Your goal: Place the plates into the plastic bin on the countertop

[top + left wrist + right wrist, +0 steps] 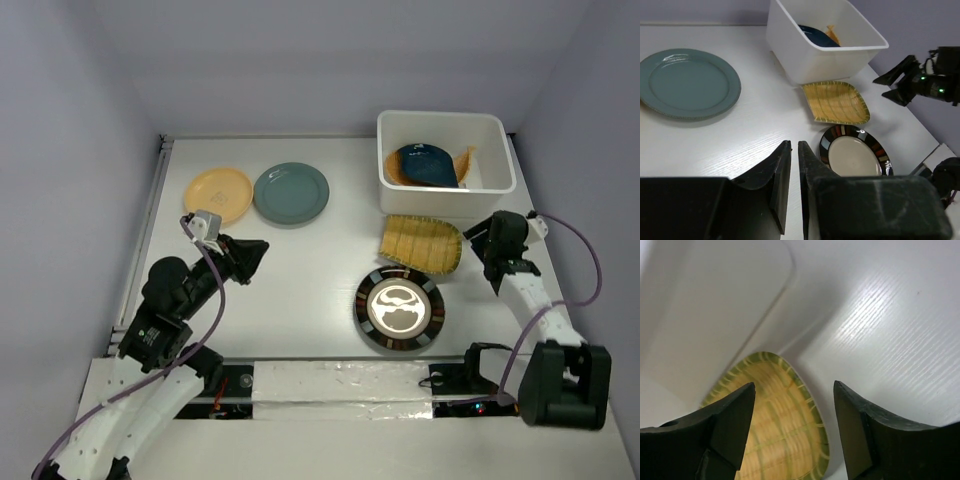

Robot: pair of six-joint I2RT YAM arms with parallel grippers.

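Yellow woven-look leaf-shaped plate (772, 412), green-striped rim, lies partly hidden beneath the empty, wide-open right end effector (792, 387); left end effector (794, 144) closed, empty.

My left arm (170, 295) reaches up from seven o'clock. My left gripper (252, 256) points toward three o'clock, its fingers (781, 165) drawn together with only a thin slit between them. My right arm (530, 300) rises from five o'clock, and my right gripper (478, 245) faces nine o'clock with its jaws spread wide.
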